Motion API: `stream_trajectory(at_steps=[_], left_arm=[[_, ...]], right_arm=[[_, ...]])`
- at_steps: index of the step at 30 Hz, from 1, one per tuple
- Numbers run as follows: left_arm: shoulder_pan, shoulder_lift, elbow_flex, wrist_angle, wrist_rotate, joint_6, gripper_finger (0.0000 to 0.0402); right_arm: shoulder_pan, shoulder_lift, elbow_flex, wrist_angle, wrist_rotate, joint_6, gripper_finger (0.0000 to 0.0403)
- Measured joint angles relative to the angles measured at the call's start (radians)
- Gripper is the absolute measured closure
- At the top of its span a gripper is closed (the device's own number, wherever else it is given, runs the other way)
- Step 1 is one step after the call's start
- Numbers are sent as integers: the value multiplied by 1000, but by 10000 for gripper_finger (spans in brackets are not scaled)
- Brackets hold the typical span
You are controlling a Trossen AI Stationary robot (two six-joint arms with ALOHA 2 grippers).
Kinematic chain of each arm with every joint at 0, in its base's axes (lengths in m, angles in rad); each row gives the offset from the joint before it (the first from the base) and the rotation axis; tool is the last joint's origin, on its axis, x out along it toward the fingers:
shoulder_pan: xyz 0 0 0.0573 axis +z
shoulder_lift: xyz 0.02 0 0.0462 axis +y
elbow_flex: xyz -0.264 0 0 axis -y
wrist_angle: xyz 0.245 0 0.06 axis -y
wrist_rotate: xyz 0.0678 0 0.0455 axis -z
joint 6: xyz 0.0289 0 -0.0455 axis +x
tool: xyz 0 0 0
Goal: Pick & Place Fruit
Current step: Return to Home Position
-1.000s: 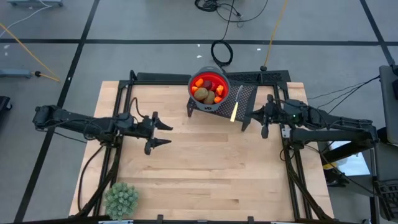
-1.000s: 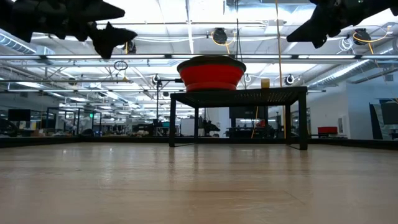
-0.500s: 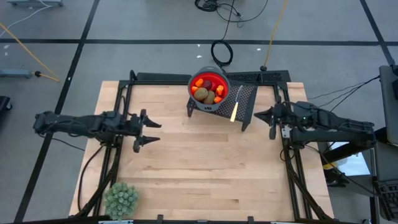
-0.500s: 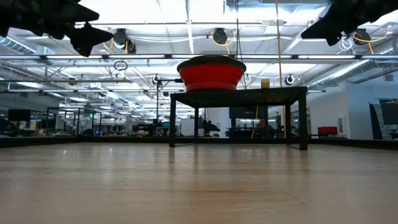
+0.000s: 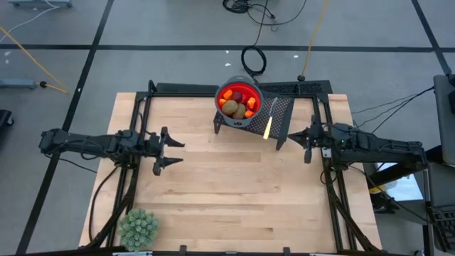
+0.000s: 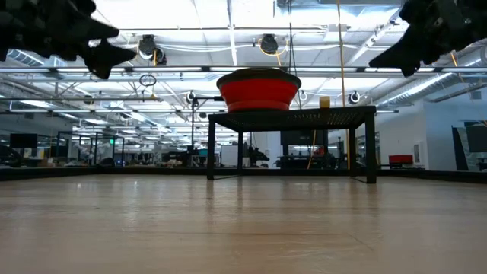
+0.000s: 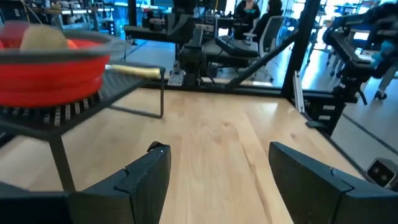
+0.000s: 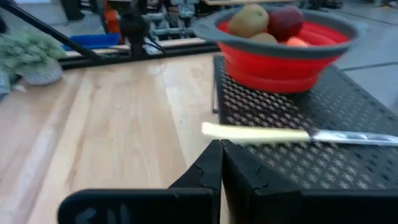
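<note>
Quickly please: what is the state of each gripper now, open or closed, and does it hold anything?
Left gripper: open, holding nothing.
Right gripper: closed, holding nothing.

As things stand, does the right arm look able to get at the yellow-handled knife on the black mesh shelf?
Probably yes: the right tool hangs beside the black mesh shelf, facing the yellow-handled knife lying on it, with nothing showing between them.
</note>
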State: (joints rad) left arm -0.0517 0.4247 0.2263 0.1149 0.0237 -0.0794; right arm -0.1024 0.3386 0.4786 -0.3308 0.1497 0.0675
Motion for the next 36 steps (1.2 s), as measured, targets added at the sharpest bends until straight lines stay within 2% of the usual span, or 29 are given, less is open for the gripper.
stream_trajectory(at_steps=[8, 14, 24, 30, 36], left_arm=[[0, -110, -84, 25, 0, -17, 131], [0, -179, -112, 24, 0, 7, 131], [0, -185, -145, 36, 1, 1, 131], [0, -185, -211, 139, 1, 7, 131], [0, -185, -212, 141, 0, 21, 131]], right_arm=[[0, -108, -3, -81, 3, 3, 403], [0, -184, -71, -57, -64, 49, 403], [0, -257, -205, 13, -125, 76, 403], [0, -285, -255, 16, -129, 102, 403], [0, -318, -281, 17, -127, 97, 403]])
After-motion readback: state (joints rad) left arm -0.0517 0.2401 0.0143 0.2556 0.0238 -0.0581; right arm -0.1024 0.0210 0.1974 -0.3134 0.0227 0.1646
